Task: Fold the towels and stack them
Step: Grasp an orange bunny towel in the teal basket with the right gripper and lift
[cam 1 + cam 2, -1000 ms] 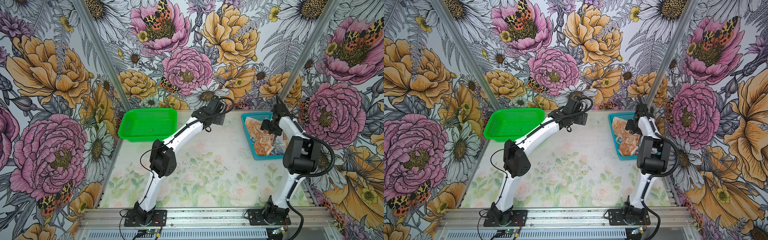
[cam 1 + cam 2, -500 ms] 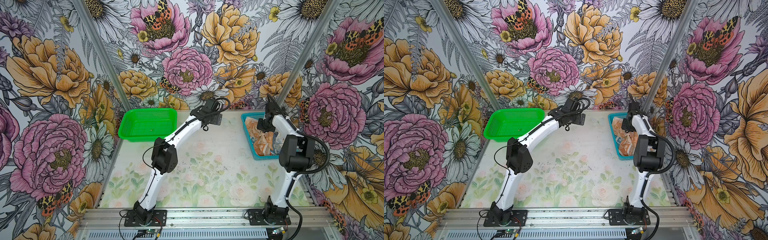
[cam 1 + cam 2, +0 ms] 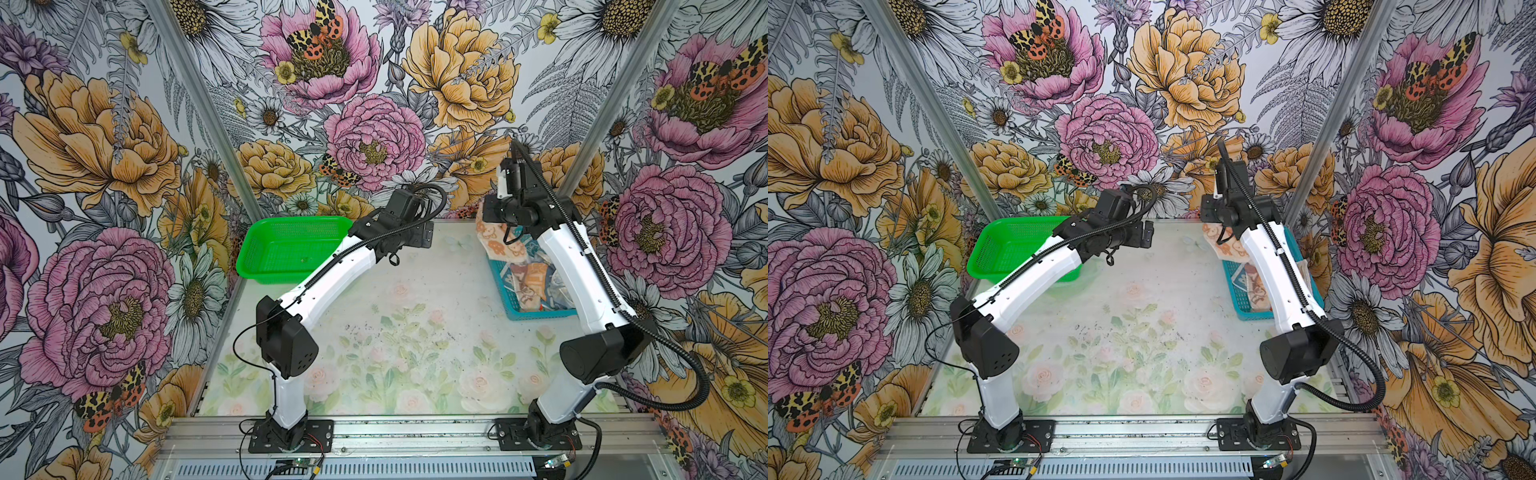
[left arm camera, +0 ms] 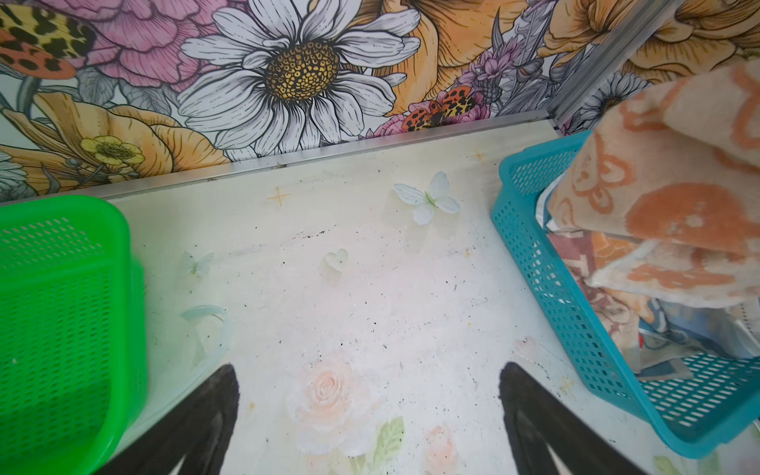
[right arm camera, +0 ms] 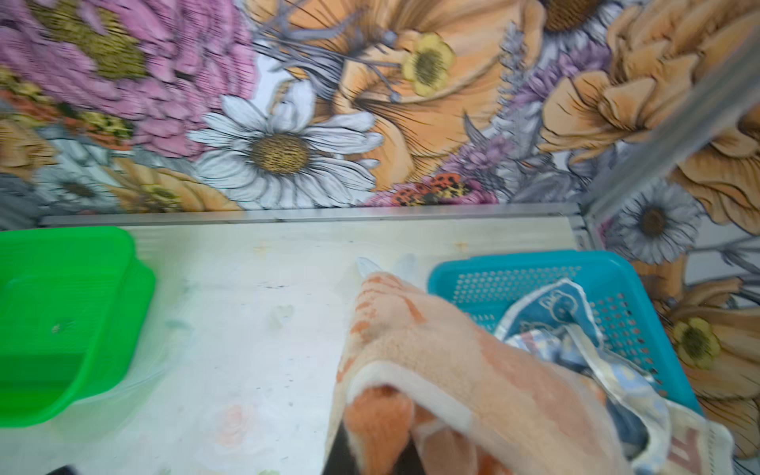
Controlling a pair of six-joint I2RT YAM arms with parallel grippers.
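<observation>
Orange towel (image 5: 432, 349), clenched in right fingers (image 5: 339, 456), hangs over the blue basket (image 3: 536, 313), mid pick-up; next it likely needs spreading on the bench (image 3: 415, 299) beside that basket, left fingers (image 4: 201, 415) released.

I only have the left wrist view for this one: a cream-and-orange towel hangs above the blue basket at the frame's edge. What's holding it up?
Observer: The right claw is shut on that towel. The right wrist view shows a fold pinched between its fingers.
Operator: Where over the basket does it hang?
Observer: At the far end. In both top views the towel hides that corner of the blue basket rim.
Operator: Any other towels in there?
Observer: Yes. The right wrist view shows a blue towel with a rabbit outline in the basket, beside the held one.
</observation>
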